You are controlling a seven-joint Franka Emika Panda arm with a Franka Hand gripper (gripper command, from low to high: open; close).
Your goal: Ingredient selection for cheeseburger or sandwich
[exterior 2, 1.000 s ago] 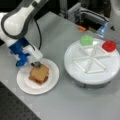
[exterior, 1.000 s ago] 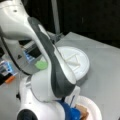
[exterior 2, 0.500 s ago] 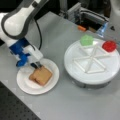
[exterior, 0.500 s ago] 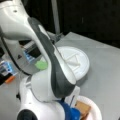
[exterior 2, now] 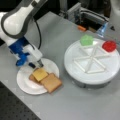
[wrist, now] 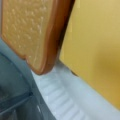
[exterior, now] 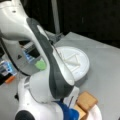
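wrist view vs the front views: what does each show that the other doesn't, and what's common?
Only the wrist view: a close look at the toast slice edge and the cheese square next to it, above the plate's ribbed rim. No gripper shows there.

Only the front views: the gripper low at the plate's far edge beside the cheese, a second brown piece under the cheese, and the divided round tray holding green lettuce and a red disc.

Shared: toast, cheese and the white plate.
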